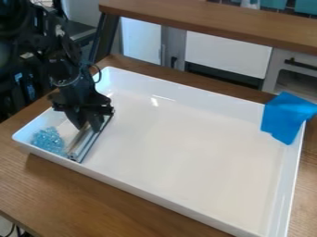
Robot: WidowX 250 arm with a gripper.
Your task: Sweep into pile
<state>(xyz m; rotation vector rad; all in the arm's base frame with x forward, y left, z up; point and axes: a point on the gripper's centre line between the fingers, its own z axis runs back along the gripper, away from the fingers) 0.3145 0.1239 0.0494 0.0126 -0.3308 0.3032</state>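
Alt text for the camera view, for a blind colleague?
A black end effector holds a long silver blade beside pale blue translucent bits heaped in the left corner of a white rectangular tray; a blue sheet covers its right corner.

A brown wood-grained surface (37, 190) spreads across the foreground, with a soft shadow (53, 172) at eight o'clock. From eleven to two o'clock runs a wooden ledge (210, 21), a dark slanted post (103, 39) below its left end. White panels (226, 53) stand beneath at twelve, a dark handle (302, 64) at two. Teal shapes (306, 6) sit at one, thin dark cables (10, 231) at seven.
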